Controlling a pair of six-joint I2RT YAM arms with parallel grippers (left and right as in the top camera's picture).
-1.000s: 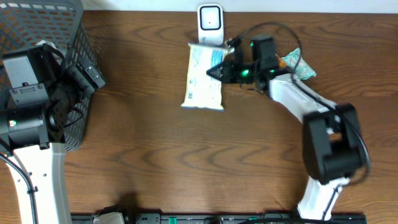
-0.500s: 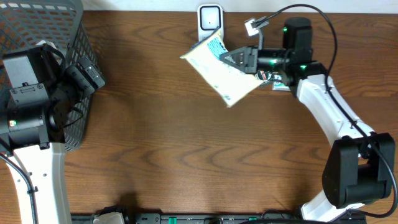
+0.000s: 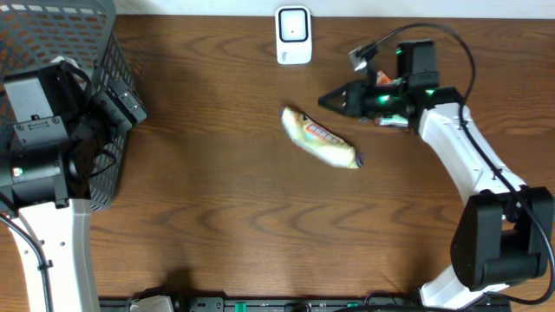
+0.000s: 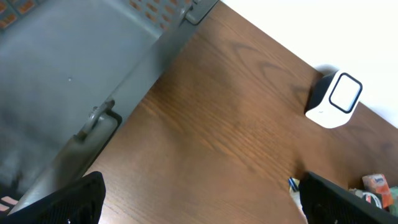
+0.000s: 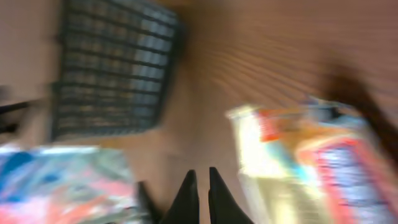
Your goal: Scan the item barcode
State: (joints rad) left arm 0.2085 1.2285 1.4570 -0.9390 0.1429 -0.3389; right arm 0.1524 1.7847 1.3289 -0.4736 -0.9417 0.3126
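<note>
The item, a yellowish snack packet (image 3: 319, 139), lies loose and slanted on the wooden table in front of the white barcode scanner (image 3: 293, 35). My right gripper (image 3: 328, 98) hovers just right of and behind it, shut, with nothing between its fingers. In the blurred right wrist view the black fingertips (image 5: 186, 186) stand close together, and the packet (image 5: 311, 155) is to their right. My left gripper (image 4: 199, 202) is open and empty beside the basket, far from the packet. The scanner (image 4: 336, 99) also shows in the left wrist view.
A grey mesh basket (image 3: 95, 52) stands at the far left, by the left arm. More snack packets (image 3: 392, 121) lie under the right arm near the back right. A colourful packet (image 5: 62, 180) is blurred at the lower left of the right wrist view.
The right gripper held the packet up near the scanner; now the packet lies on the table, out of the gripper. The left arm has not moved.
</note>
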